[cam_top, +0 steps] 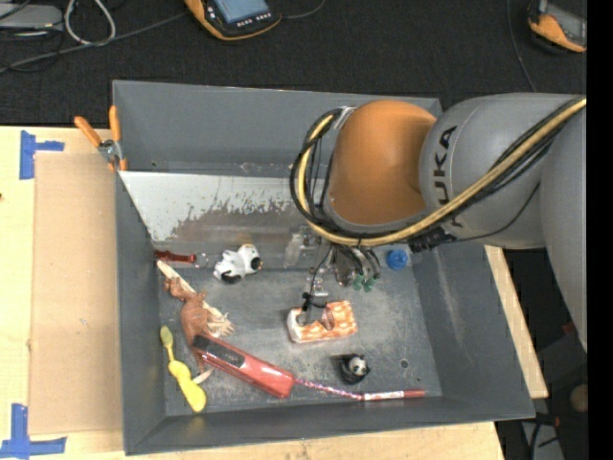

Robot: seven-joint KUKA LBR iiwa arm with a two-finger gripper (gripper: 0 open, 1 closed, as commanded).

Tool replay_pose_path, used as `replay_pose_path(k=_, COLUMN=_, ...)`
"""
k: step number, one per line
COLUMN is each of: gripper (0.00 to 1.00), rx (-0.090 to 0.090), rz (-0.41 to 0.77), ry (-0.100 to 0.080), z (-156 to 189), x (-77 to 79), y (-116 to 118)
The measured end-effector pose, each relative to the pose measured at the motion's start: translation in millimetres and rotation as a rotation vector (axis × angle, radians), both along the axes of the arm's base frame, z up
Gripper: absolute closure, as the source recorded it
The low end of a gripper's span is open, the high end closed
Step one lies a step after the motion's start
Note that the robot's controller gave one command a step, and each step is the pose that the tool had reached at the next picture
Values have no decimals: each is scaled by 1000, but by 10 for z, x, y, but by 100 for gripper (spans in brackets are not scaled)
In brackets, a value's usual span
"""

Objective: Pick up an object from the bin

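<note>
Arm point(508, 175) lettered KUKA, claw point(311, 305) over orange-white block point(327, 323), spread or closed unclear

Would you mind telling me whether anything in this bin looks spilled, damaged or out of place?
Nothing stands out. Loose things lie scattered on the bin floor: an orange-and-white piece by the gripper, a red marker near the front, a black-and-white toy farther back. No spill shows.

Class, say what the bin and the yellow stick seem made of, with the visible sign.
Bin: bare grey metal, going by its scuffed, dully shining back wall. Yellow stick: probably plastic, going by its even bright colour and smooth look.
</note>
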State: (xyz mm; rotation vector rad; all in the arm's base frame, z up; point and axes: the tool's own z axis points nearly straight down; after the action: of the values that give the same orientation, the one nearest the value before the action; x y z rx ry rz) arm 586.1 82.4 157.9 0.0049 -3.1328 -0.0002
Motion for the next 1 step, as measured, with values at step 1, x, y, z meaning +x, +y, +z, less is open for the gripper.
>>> replay_pose_path(k=1, gripper=0, rx=0, rz=-2, ry=-7, z=45, x=16, y=-6)
